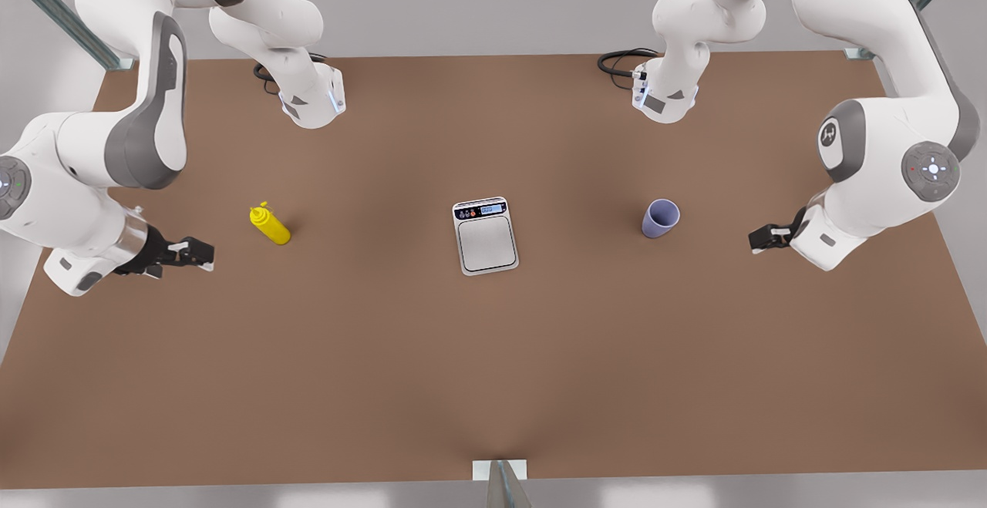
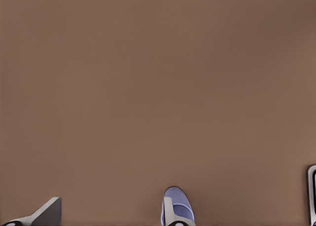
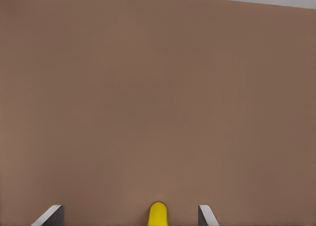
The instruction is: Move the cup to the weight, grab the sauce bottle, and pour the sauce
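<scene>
The lavender-blue cup (image 1: 660, 218) stands on the brown table toward the front view's right, about a hand's width from my left gripper (image 1: 763, 240), which is open. In the left wrist view the cup (image 2: 181, 206) shows partly behind one fingertip (image 2: 169, 213) of that gripper (image 2: 108, 217). The silver-grey weight (image 1: 486, 235) lies at the table's middle; its edge (image 2: 312, 194) shows in the left wrist view. The yellow sauce bottle (image 1: 270, 224) stands toward the front view's left, near my open right gripper (image 1: 197, 254). The bottle stands clear of that gripper's (image 3: 128, 217) fingers. No sauce drops are visible.
The brown table (image 1: 493, 369) is wide and bare in front of the three objects. Both arm bases and black cables (image 1: 624, 61) sit along the far edge. A metal post (image 1: 501, 481) stands at the near edge's middle.
</scene>
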Robot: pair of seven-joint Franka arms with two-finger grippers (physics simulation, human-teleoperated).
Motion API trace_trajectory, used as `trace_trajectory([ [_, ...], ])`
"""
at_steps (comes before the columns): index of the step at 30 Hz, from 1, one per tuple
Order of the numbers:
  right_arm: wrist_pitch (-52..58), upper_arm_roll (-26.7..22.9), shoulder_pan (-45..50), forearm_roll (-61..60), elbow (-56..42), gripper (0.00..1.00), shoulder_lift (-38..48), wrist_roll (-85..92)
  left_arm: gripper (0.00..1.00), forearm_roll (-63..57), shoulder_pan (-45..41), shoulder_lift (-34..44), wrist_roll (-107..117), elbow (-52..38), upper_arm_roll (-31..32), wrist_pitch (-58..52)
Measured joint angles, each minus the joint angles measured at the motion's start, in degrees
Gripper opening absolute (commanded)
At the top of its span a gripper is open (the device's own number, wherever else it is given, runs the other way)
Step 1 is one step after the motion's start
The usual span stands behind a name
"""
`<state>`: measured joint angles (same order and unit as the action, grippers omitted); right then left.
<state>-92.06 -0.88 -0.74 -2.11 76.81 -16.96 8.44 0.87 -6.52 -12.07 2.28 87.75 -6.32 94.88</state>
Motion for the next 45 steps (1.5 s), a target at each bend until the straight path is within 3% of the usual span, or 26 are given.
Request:
trace_trajectory([
  [3, -0.1, 0.0, -0.3, 0.0, 0.1, 1.0, 0.0, 0.0, 1.0, 0.1, -0.2, 0.4, 0.2, 3.9, 0.1, 1.0],
  [6, -0.1, 0.0, -0.5, 0.0, 0.2, 1.0, -0.2, 0.0, 1.0, 0.1, -1.5, 6.2, 0.2, 18.6, 0.1, 11.1],
  [10, -0.1, 0.0, -0.5, 0.0, 0.5, 1.0, -0.4, 0.1, 1.0, 0.0, -3.5, 5.8, 1.2, 20.8, 0.1, 12.9],
  [21, -1.0, 0.0, -0.4, 1.5, 3.2, 1.0, -0.4, 2.4, 0.98, 0.1, -4.1, 11.9, 1.5, 44.0, -0.1, 29.1],
  [23, -4.0, 0.0, -0.9, 1.5, 7.7, 1.0, 1.7, 6.3, 0.97, 0.0, -3.9, 12.0, 1.6, 45.4, 0.0, 30.2],
  [25, -4.3, 0.0, -2.0, 1.5, 9.0, 1.0, 1.7, 12.7, 0.97, 0.1, -3.9, 12.6, 1.6, 50.2, -0.3, 36.0],
  [30, -10.4, 0.1, -8.0, 0.2, 19.8, 1.0, 3.3, 42.2, 0.97, 0.1, -3.5, 12.7, 1.6, 50.9, -0.1, 36.4],
  [39, -23.9, 0.0, -20.9, -17.0, 38.5, 1.0, 2.0, 90.3, 0.95, 0.1, -7.9, 12.5, 1.6, 55.4, -0.1, 40.5],
  [45, -18.8, 0.0, -25.8, -29.5, 41.2, 1.0, -5.4, 113.1, 0.85, 0.1, -11.3, 10.8, 1.6, 58.3, -0.1, 44.9],
])
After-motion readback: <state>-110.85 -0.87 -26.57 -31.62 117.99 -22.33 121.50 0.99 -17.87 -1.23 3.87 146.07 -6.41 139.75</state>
